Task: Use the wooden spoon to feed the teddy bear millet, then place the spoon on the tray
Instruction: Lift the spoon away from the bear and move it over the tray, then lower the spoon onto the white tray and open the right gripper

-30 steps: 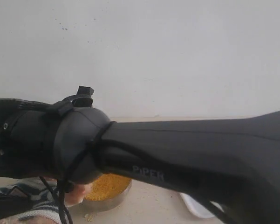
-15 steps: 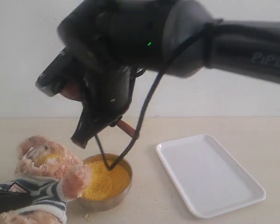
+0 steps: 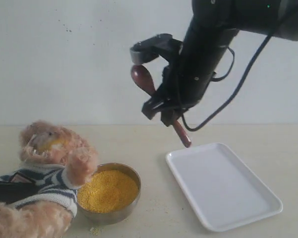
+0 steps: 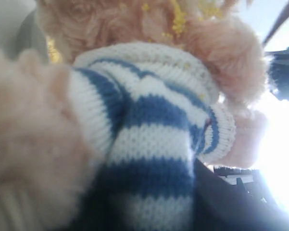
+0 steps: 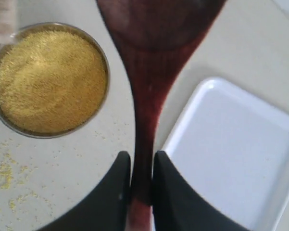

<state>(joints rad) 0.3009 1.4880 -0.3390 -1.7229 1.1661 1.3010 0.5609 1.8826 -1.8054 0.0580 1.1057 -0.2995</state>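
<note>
The teddy bear [image 3: 49, 148] leans at the left, in a striped shirt [image 4: 149, 125], with yellow grains on its muzzle [image 3: 53, 144]. My left gripper [image 3: 5, 191] is shut on its body; one dark finger [image 4: 231, 207] shows beside the shirt. The millet [image 3: 108, 191] fills a round steel bowl [image 5: 103, 103] next to the bear. My right gripper [image 5: 141, 163] is shut on the handle of the wooden spoon [image 3: 143, 79], held high and tilted, its oval bowl up. The spoon [image 5: 149, 96] hangs between the steel bowl and the white tray [image 3: 258, 206], near the tray's edge [image 5: 182, 130].
Loose yellow grains [image 5: 5, 178] lie scattered on the beige tabletop [image 3: 153, 213] around the bowl. A plain white wall [image 3: 64, 59] stands behind. Black cables [image 3: 238, 84] hang from the right arm.
The right arm has lifted away from the bowl and swung right, carrying the spoon up toward the tray. The bear has shifted slightly upward.
</note>
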